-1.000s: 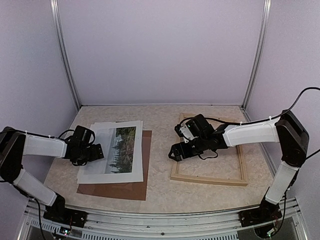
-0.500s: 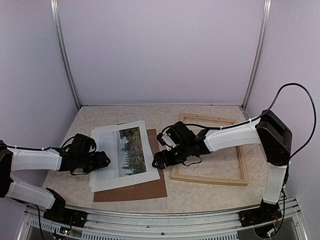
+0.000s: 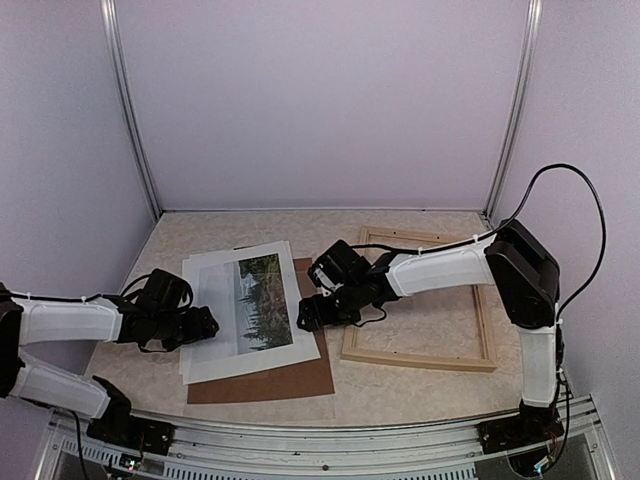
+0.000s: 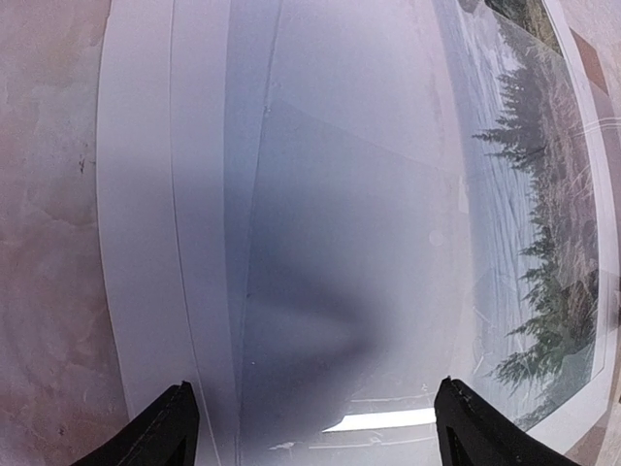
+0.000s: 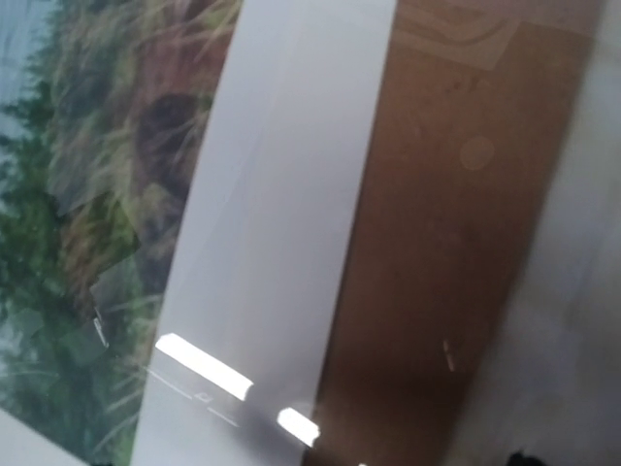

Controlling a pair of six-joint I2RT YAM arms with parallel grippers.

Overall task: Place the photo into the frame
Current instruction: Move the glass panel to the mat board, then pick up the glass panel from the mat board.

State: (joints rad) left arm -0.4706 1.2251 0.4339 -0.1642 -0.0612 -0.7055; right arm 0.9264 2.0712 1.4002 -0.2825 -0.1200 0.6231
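Note:
The photo (image 3: pixel 255 300), dark evergreens with a wide white border, lies tilted on a brown backing board (image 3: pixel 270 378) left of centre. The pale wood frame (image 3: pixel 415 359) lies flat to its right, with nothing in it. My left gripper (image 3: pixel 208 325) sits low at the photo's left border. In the left wrist view the left gripper (image 4: pixel 315 437) is open, its fingertips (image 4: pixel 167 427) wide apart over the photo's white margin (image 4: pixel 320 194). My right gripper (image 3: pixel 304 319) is open over the photo's right edge; the right wrist view shows the photo's white border (image 5: pixel 281 194) and the board (image 5: pixel 456 194).
A second white sheet (image 3: pixel 192 350) sticks out under the photo on the left. White enclosure walls and metal posts (image 3: pixel 135 130) ring the beige table (image 3: pixel 420 390). The right arm's cable (image 3: pixel 590 220) loops above the frame.
My right gripper has swung left from over the frame to the photo's right edge. The photo and board have slid right and turned slightly, with my left gripper following them.

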